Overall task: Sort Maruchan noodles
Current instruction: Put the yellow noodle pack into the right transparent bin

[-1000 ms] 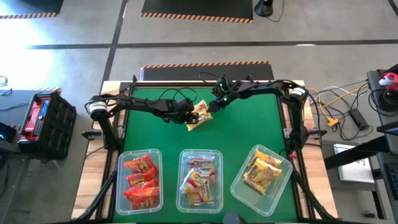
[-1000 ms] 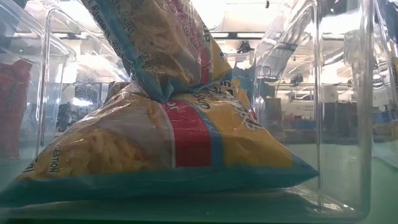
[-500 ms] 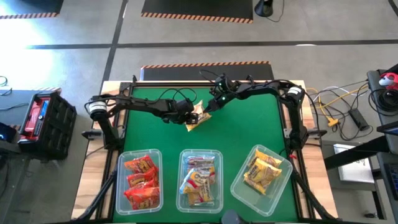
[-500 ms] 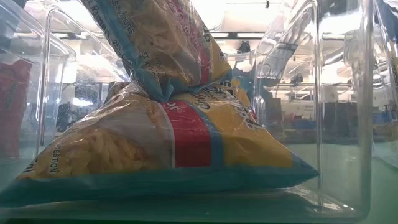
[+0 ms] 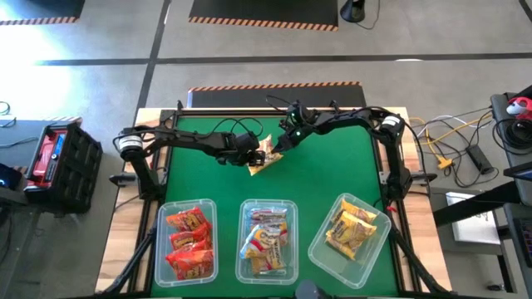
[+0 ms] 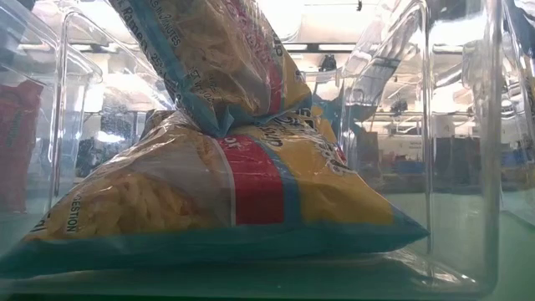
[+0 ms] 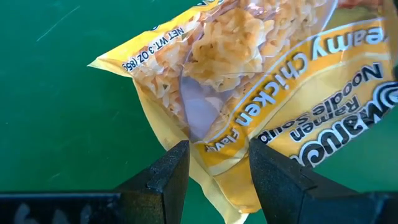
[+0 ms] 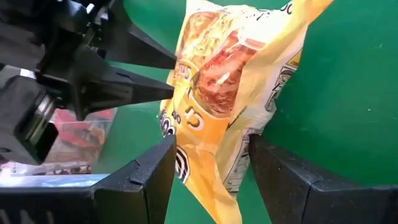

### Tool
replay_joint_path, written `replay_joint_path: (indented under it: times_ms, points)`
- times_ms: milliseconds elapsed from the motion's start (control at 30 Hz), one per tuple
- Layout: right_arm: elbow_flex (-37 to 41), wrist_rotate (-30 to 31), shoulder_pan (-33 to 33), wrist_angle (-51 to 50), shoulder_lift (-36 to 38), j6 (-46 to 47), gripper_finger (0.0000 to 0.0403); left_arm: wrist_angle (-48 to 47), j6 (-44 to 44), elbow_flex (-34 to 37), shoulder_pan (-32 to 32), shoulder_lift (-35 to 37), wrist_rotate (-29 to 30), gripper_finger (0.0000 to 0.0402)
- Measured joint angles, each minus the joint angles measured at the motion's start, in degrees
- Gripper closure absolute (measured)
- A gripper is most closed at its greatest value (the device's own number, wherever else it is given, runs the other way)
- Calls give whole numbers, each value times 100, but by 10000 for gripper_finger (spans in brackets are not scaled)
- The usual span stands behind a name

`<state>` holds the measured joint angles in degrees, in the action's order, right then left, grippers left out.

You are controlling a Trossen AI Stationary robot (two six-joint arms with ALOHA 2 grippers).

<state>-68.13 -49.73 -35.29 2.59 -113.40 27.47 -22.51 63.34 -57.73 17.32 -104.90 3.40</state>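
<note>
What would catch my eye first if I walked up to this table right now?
Probably the two dark arms meeting at the middle of the green table, both claws, left claw and right claw, part open at the same yellow noodle packet. Next, the three clear tubs along the near edge: the left tub with red-orange packets, the middle tub with yellow-pink ones, and the right tub with yellow ones.
</note>
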Motion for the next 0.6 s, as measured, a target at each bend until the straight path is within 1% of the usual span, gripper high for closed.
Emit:
replay_joint_path:
  times_ms: [167, 233, 333, 400, 500, 600]
  points:
    - [-73, -15, -115, -180, 148, 6, 211, -13, 20, -1, 0, 0, -4, 255]
    - [-156, -29, -176, -515, 222, -7, 211, -1, 20, -1, 2, 0, 0, 255]
    - [-243, -29, -220, -1316, 345, -483, 211, 7, 39, -1, 2, 0, 2, 255]
    - [-255, -7, -223, -1648, 424, -866, 212, 26, 40, -1, 2, 0, 0, 255]
    - [-261, -33, -218, -1670, 444, -939, 224, 29, 40, -1, 2, 0, 4, 255]
    - [-255, -31, -209, -1679, 444, -945, 249, 36, 39, -1, 2, 0, 3, 255]
